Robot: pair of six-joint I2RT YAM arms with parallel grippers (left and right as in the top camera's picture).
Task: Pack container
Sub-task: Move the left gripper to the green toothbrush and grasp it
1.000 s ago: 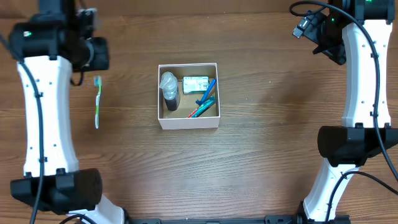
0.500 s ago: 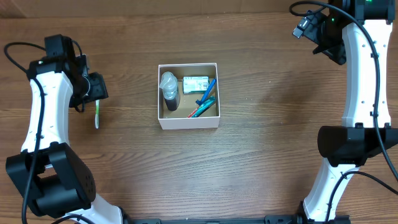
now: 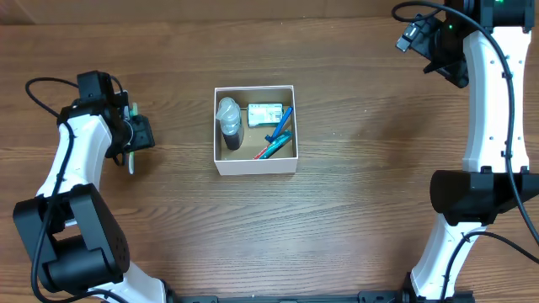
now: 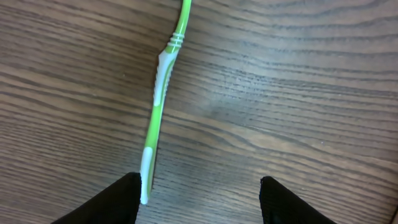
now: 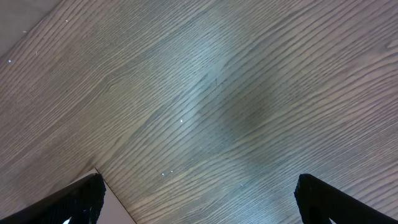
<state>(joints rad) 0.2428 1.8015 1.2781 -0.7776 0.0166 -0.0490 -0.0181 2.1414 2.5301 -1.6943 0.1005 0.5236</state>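
- The left claw (image 4: 199,200) hangs low over the wooden table (image 4: 298,93) at its left side, fingers spread wide and gripping nothing.
- A green-and-white toothbrush (image 4: 159,102) lies flat on the wood beneath it. In the wrist view the handle's end sits right against the inner edge of one dark finger (image 4: 124,198), and whether the two touch cannot be told. The rest of the brush runs away from the claw, slightly slanted.
- The other finger stands well apart from the brush, with only bare wood grain between the two.
- From overhead, the claw covers the brush's middle, and both ends show past it.
- The container (image 3: 254,167), a square white-walled box with a brown floor, sits near the table's centre, well to the right of the toothbrush and clear of both arms.
- Inside it a dark spray bottle (image 3: 229,124) with a clear cap lies along the left wall, a small white-and-green packet (image 3: 265,113) lies at the far side, and a blue-handled item (image 3: 281,123) slants across to the right wall above a red-and-teal one (image 3: 271,151).
- The right claw (image 5: 199,205) is held at the table's far right corner, well away from the box. Its fingers are wide apart and empty, with plain wood below.
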